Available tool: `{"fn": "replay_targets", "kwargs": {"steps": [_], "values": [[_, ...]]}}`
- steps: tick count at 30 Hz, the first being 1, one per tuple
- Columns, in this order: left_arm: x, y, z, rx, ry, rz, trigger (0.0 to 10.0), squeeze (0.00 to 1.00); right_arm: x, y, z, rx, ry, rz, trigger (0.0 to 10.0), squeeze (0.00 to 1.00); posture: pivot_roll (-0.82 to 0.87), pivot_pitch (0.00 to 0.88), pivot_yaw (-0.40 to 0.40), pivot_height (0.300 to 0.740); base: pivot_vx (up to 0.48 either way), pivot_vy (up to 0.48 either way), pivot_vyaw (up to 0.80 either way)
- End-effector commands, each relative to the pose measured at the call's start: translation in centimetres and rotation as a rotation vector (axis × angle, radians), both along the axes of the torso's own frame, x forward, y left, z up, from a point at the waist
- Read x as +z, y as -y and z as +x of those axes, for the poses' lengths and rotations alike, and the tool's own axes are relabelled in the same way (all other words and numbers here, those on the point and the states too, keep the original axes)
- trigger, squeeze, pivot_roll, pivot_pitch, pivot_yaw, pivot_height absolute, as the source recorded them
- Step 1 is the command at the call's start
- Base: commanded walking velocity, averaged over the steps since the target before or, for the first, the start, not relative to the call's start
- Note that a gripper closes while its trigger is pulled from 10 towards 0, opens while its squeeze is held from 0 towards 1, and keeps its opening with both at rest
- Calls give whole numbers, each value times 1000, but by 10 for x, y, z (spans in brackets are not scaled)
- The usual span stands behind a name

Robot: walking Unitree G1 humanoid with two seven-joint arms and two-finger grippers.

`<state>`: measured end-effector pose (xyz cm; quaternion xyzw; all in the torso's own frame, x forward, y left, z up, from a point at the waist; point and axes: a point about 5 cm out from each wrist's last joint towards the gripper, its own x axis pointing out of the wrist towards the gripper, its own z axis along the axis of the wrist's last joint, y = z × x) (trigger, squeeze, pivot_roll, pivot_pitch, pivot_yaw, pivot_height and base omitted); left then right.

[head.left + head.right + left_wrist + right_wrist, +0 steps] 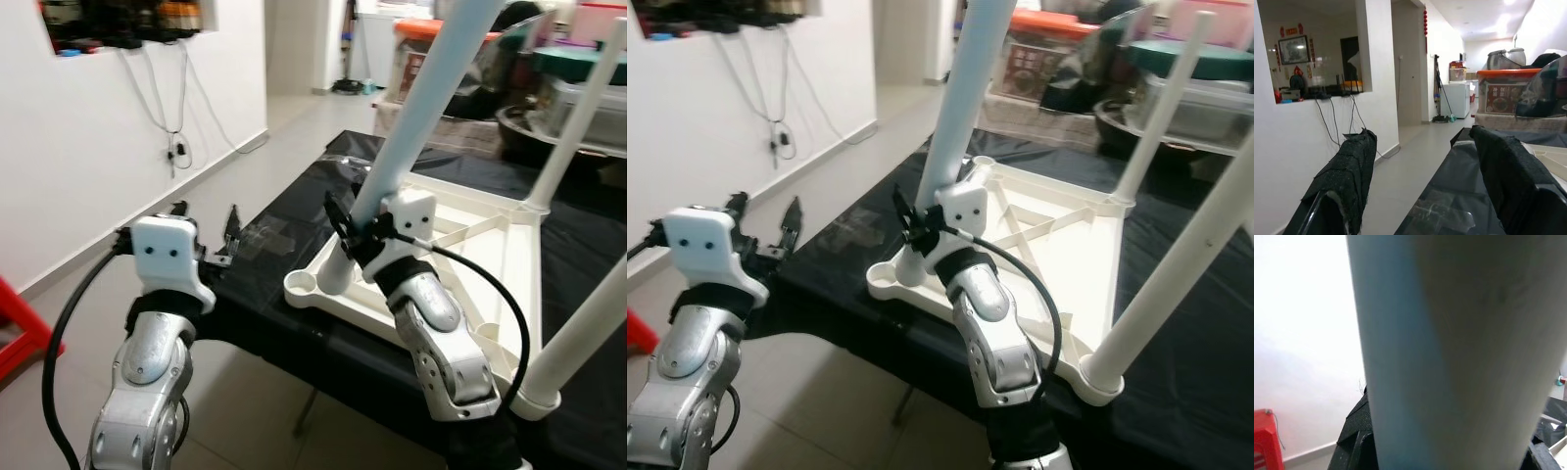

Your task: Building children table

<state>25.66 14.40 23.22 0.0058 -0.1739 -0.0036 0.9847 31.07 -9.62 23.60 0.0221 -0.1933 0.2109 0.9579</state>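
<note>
Right gripper point(351, 233) fingers held the pale blue table leg point(421, 108) between them near its socket, while the left gripper point(208, 231) fingers stood wide apart.

The tabletop point(460, 245) lies upside down on the desk point(294, 294) near its left edge, legs point(573, 122) upward (boxes point(441, 59) behind); the right gripper point(353, 235) stands at its front-left corner.
</note>
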Motion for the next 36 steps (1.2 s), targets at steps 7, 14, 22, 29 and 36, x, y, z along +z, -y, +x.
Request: {"fn": "replay_targets", "kwargs": {"steps": [7,14,22,29,36], "values": [[2,1,-1,13,6,13,10000,0,2,3,1,10,-6,28,10000,0,61,0,-43,740,0,0,0],[1,2,-2,6,5,24,10000,0,-1,4,1,9,-15,21,10000,0,63,0,-45,740,0,0,0],[0,2,-2,6,3,32,10000,0,-2,3,1,10,-18,23,10000,0,64,0,-45,740,0,0,0],[-1,3,-2,4,3,40,10000,0,-3,3,1,10,-17,22,10000,0,64,0,-44,740,255,0,0],[-1,3,-1,-3,5,45,10000,0,-3,3,1,9,-19,21,10000,0,63,0,-41,740,279,0,0]]}}
